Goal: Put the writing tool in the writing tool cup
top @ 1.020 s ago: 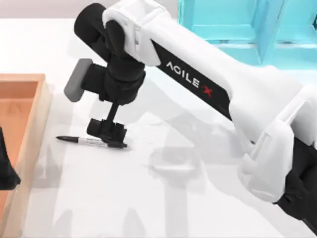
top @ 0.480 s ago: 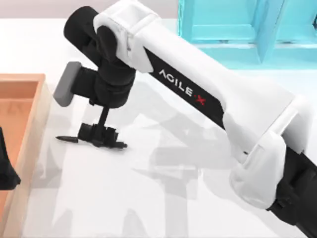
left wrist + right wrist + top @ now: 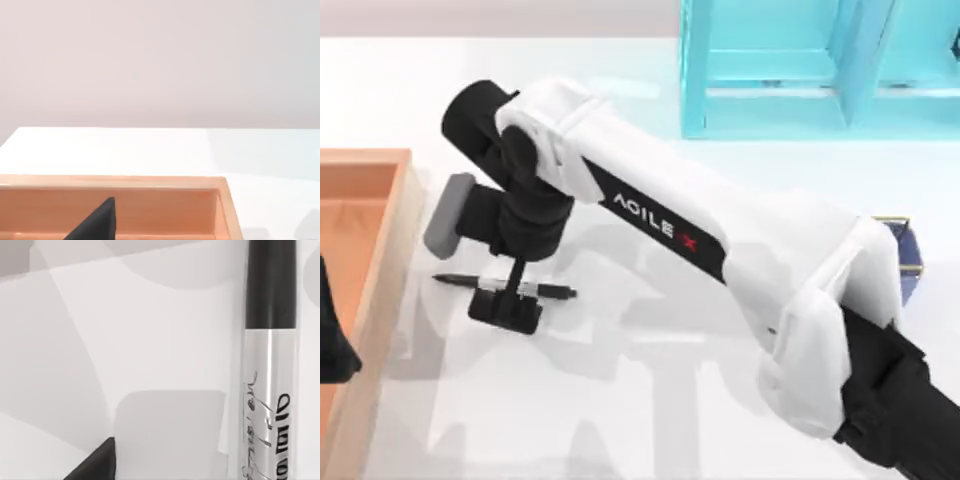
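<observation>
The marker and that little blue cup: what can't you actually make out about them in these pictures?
- Marker, top view: its middle is hidden under the right gripper, so whether the jaws touch it cannot be told.
- Marker, right wrist view: both ends cut off by the picture's edges.
- Blue cup, top view: mostly hidden behind the right arm, so its inside cannot be seen.
- Left gripper, parked over the orange tray: cut off by the edge.

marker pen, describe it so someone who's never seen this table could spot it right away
Start from the orange wooden tray at the table's left edge. Just to its right, the marker pen lies flat on the white table, under the right gripper. It is the one slim black stick there, with a pale labelled middle band and a pointed tip toward the tray.
</observation>
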